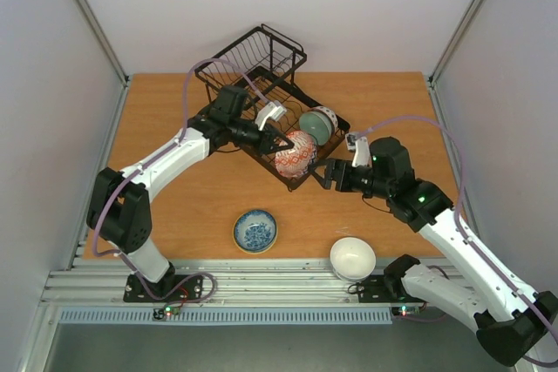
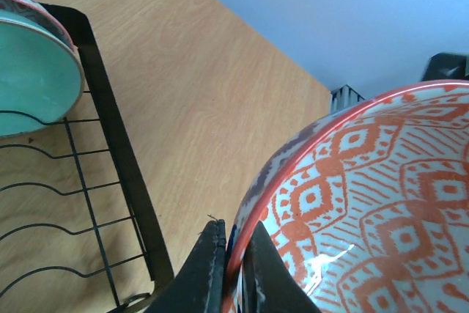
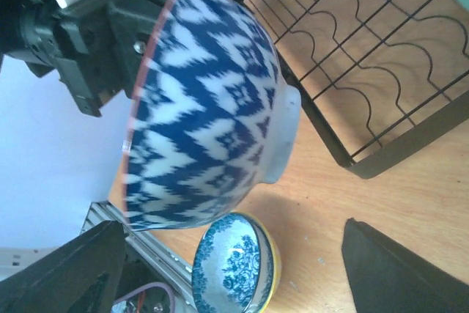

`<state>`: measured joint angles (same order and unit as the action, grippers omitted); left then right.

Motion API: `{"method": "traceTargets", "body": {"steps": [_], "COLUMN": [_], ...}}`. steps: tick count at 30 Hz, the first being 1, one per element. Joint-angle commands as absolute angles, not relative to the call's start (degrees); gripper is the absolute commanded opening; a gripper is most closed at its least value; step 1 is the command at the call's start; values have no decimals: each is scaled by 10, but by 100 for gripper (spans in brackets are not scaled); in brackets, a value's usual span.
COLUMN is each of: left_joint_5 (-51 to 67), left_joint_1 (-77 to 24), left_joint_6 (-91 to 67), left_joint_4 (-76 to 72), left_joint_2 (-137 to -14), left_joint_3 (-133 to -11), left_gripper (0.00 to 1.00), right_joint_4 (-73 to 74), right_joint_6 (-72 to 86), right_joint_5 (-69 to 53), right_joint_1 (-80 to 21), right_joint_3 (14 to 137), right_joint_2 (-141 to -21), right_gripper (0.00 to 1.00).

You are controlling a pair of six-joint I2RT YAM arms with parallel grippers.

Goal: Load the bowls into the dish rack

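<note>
My left gripper (image 1: 281,144) is shut on the rim of the pink-red patterned bowl (image 1: 295,154) and holds it tilted over the near right corner of the black dish rack (image 1: 261,50). In the left wrist view both fingers (image 2: 205,269) pinch that bowl's rim (image 2: 381,203). Its outside is blue and white (image 3: 212,115). A pale green bowl (image 1: 316,124) stands on edge in the rack. The blue-and-white bowl (image 1: 255,230) and the white bowl (image 1: 352,258) sit on the table near the front. My right gripper (image 1: 321,176) is open and empty, just right of the rack's corner.
The rack's raised wire basket is at the far end. The rack's wire dividers (image 3: 352,71) lie beyond the held bowl in the right wrist view. The blue-and-white bowl (image 3: 234,269) shows between my right fingers, lower down. The table's front edge rail runs behind it.
</note>
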<state>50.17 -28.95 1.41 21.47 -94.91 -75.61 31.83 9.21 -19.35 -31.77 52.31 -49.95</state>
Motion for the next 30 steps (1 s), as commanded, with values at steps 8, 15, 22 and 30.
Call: {"method": "traceTargets", "body": {"steps": [8,15,22,30], "left_joint_5": [558,555,573,582], "left_joint_1": [-283,-281,-281,-281], "left_joint_6": [-23,-29,-36,-36], "left_joint_4": [147,140,134,134], "left_joint_2": [-947,-945,-945,-944], "left_joint_3": [-744,-739,-739,-738], "left_gripper": [1,0,0,0], "right_joint_4": [147,51,45,26], "right_joint_6": [171,206,198,196], "right_joint_5": [-232,-228,-223,-232], "right_joint_1": [-318,-318,-318,-319], "right_joint_3": [441,393,390,396], "right_joint_2": [-487,-456,-476,-506], "right_gripper": [90,91,91,89]}}
